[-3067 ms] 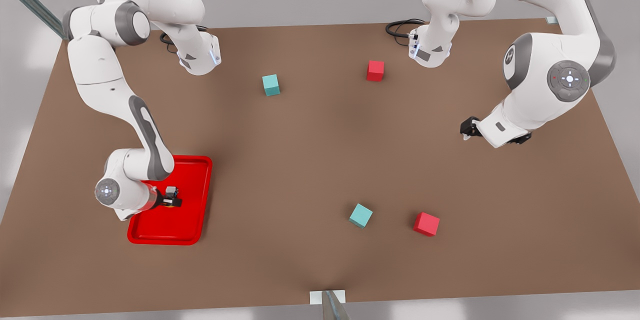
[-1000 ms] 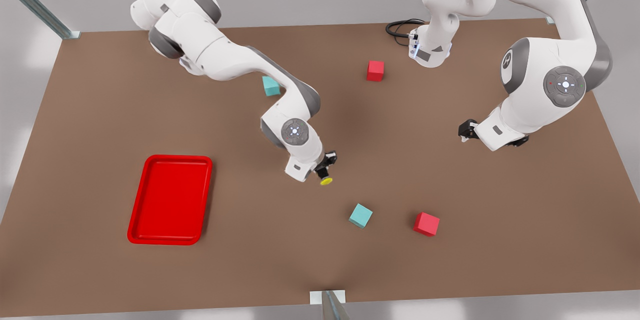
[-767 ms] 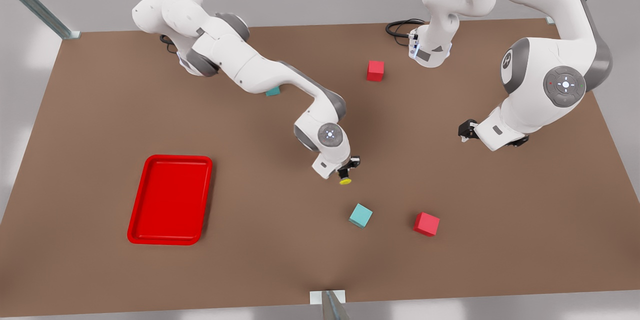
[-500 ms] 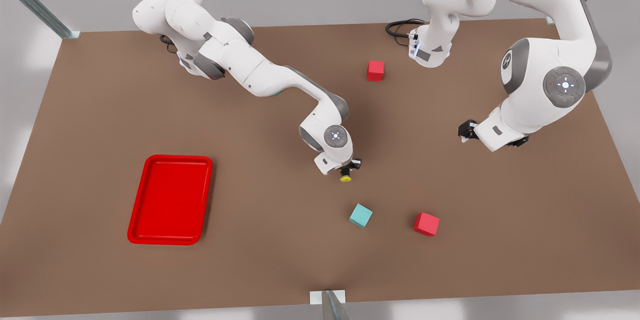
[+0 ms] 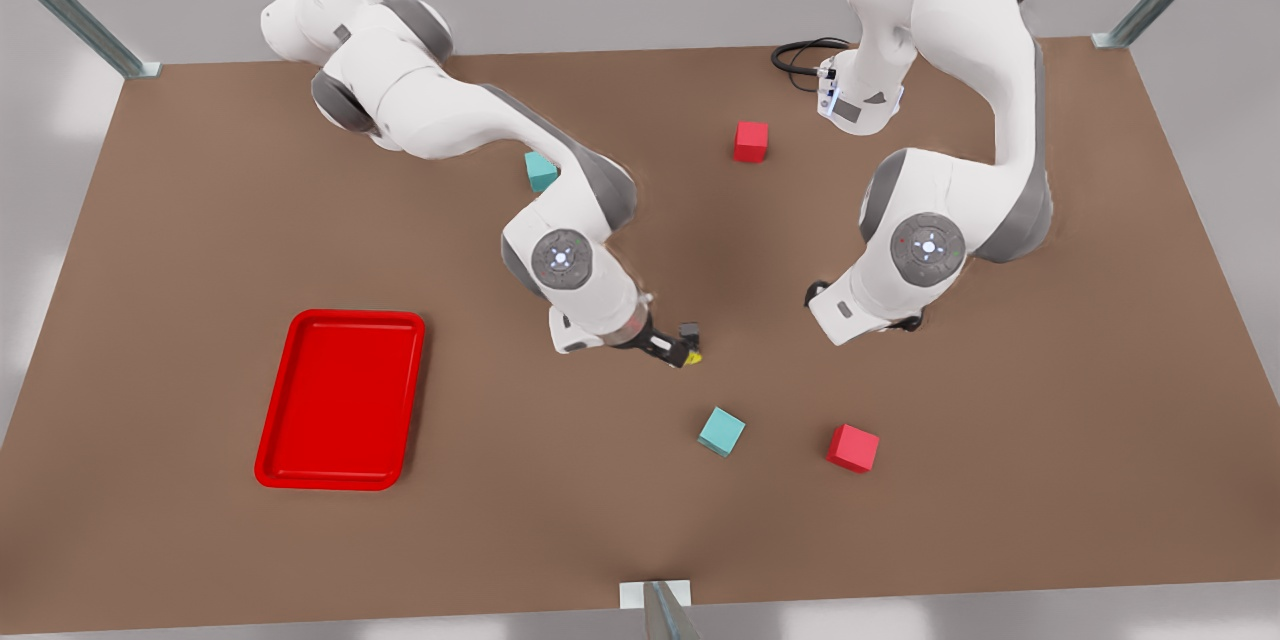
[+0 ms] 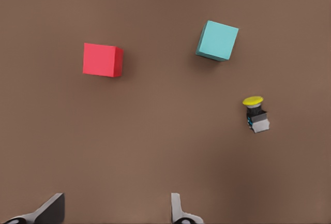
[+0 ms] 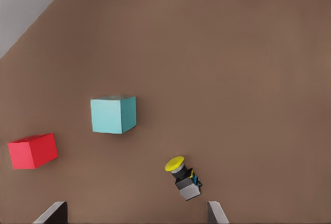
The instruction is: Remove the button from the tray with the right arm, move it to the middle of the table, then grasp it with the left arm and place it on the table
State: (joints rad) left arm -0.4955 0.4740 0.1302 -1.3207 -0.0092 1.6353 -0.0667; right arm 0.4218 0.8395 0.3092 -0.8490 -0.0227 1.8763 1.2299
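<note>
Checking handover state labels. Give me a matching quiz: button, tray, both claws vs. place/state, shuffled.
1. button
2. tray
3. right claw
4. left claw

a. open, at the front view's right, farther from the button
b. empty, at the front view's left
c. mid-table, gripped by neither claw
d. open, right beside the button

Pairs: 1-c, 2-b, 3-d, 4-a

Two teal cubes (image 5: 721,431) (image 5: 541,171), two red cubes (image 5: 852,448) (image 5: 751,141), one tray (image 5: 341,401) (bright red), one button (image 5: 691,354).
</note>
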